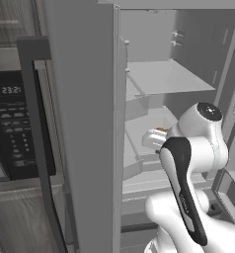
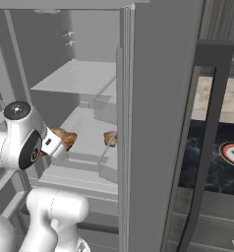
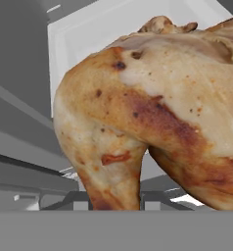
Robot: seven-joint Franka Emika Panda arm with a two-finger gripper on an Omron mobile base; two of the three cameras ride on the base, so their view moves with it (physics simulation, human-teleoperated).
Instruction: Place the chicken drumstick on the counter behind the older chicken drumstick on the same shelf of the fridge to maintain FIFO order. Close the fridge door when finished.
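Hand [image 2: 60,147]: clenched on the chicken drumstick, reached in through the open doors of the fridge, just over the front edge of the middle shelf.
Held chicken drumstick [image 3: 152,117]: golden-brown, lumpy, close against the hand camera; in the right base view seen as a brown lump [image 2: 65,138] at the tip of the hand, above the front left part of the shelf; whether touching the shelf, cannot tell.
Older chicken drumstick [image 2: 110,138]: on the same shelf, to the right of the held one in the right base view, close to the edge of the open right door, apart from the held piece; in the hand view a small brown tip [image 3: 162,23] peeking over the held piece, farther in.
Fridge [image 1: 188,44]: grey inside, both doors open, pale shelves stacked one above another.
Middle shelf [image 2: 89,130]: pale, shallow tray shape, carrying the older piece.
Upper shelf [image 1: 164,76]: flat, pale.
Open right door [image 2: 158,123]: tall, grey, long dark vertical handle [image 2: 207,147].
Desk [image 2: 212,157]: black marble-look slab to the right of the fridge, with a round plate-like thing [image 2: 233,153] at the frame edge.
Microwave [image 1: 13,123]: dark, left of the fridge, lit clock display.
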